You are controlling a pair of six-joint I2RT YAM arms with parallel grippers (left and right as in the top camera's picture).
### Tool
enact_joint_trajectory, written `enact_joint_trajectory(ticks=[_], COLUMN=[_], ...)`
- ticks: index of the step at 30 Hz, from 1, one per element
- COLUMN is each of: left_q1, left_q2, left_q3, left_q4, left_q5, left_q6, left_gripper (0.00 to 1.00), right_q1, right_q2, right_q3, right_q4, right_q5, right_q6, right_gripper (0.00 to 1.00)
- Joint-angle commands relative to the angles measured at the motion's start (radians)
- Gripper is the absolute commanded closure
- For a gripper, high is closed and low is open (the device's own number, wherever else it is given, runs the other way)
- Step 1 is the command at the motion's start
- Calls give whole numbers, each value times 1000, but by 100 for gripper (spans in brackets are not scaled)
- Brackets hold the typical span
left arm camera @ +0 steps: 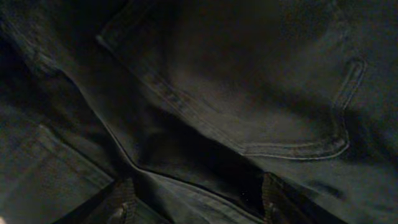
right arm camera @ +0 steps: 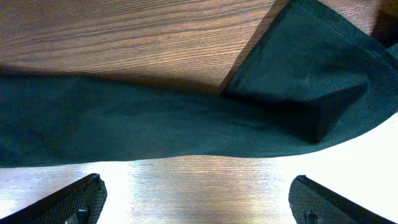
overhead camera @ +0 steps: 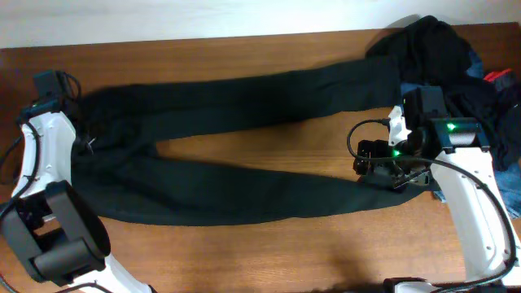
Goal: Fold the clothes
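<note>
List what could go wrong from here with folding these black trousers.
1. The right gripper hangs open over the table beside the lower leg hem of the trousers; closing there may miss the cloth.
2. The legs splay in a V, so a fold could come out crooked.
3. The upper leg ends by the clothes pile and might drag it.
</note>
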Motion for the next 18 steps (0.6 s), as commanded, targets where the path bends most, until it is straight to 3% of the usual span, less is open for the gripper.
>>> enact_joint_trajectory(ticks=[1, 5, 9, 18], left_q1=[3, 4, 16, 61], left_q2=[-15, -15, -15, -14], left_q3=[-23, -100, -167, -280], left_q4=[-3, 29, 84, 277], left_q5=[32, 29, 29, 28], left_q6=[-66, -80, -103, -101], left_gripper=[35, 36, 43, 92], right_q1=[6, 6, 6, 6], right_q2=[2, 2, 2, 2], right_q3=[-2, -2, -2, -2], right_q4=[-1, -1, -2, -5], right_q5=[-6, -6, -6, -25], right_q6=[-4, -20, -22, -22], right_gripper=[1, 1, 1, 1])
